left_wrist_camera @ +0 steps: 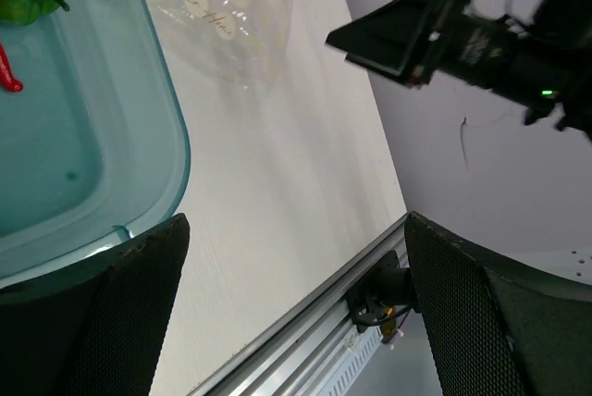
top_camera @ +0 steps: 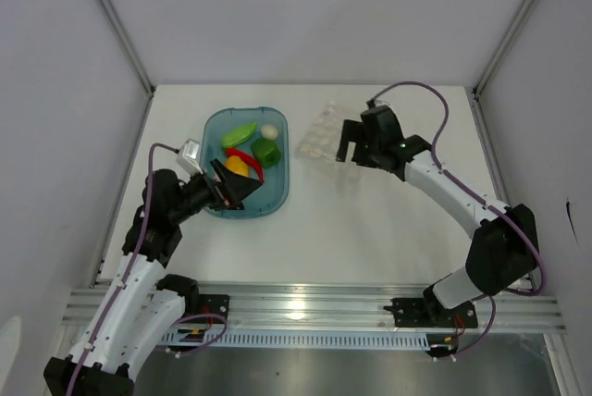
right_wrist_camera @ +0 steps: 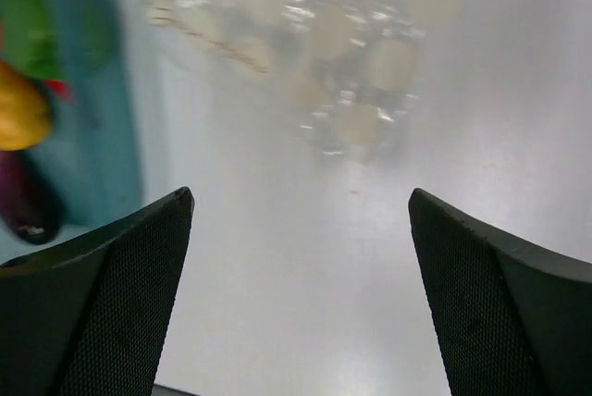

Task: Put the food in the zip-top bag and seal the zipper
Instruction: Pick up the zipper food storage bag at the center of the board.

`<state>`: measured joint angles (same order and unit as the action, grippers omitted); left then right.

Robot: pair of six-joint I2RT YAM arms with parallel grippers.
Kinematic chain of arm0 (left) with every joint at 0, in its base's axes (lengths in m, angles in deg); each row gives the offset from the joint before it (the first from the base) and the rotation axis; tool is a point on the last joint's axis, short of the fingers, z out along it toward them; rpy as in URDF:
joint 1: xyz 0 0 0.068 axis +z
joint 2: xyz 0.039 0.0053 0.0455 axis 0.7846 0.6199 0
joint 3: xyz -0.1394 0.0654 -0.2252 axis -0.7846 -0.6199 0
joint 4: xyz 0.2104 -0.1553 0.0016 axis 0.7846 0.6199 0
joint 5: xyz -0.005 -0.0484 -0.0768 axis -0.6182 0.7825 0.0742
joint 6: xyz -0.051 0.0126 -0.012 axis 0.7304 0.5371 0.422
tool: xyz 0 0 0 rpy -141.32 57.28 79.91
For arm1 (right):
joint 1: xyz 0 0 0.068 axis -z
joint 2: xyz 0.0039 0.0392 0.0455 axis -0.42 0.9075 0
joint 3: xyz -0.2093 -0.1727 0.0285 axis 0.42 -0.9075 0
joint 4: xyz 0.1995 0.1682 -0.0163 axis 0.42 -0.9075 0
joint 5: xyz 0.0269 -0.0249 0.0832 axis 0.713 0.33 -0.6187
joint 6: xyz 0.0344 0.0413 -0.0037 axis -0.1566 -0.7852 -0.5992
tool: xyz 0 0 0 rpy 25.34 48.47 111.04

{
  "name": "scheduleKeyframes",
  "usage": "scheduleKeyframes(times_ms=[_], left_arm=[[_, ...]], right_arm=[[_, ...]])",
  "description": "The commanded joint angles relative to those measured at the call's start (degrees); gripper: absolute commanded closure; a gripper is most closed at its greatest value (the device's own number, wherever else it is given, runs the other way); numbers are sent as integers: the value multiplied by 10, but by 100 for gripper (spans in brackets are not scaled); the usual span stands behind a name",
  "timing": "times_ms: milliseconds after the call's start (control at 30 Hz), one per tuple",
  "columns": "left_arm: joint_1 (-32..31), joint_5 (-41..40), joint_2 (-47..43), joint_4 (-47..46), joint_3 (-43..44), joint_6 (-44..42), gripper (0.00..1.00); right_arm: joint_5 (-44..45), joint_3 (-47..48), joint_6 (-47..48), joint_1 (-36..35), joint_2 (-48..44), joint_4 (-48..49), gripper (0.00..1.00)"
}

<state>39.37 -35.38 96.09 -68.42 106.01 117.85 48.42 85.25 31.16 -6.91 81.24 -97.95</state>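
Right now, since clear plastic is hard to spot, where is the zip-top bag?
In the top view the zip-top bag lies toward the far side, between the teal tub on its left and the right gripper on its right.

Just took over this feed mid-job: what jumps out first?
The teal tub left of centre, with bright toy foods in it, grabs the eye. Right of it the dotted clear bag lies on the white table. The left gripper hangs open over the tub's near end, and the right gripper is open by the bag's right edge.
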Motion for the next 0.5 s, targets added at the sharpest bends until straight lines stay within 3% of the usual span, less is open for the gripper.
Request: scheduleKeyframes(times_ms=[0,167,300,467], left_arm=[[-3,27,0,-55,19,13,0],[-3,57,-4,-183,-26,85,1],[-3,77,19,-170,-7,63,1],[-3,108,48,-153,2,72,1]], right_arm=[[-38,-79,3,62,-45,16,1],[-111,-106,8,182,-41,58,1],[-229,-117,-15,269,25,144,1],[-324,-112,-5,299,132,260,0]])
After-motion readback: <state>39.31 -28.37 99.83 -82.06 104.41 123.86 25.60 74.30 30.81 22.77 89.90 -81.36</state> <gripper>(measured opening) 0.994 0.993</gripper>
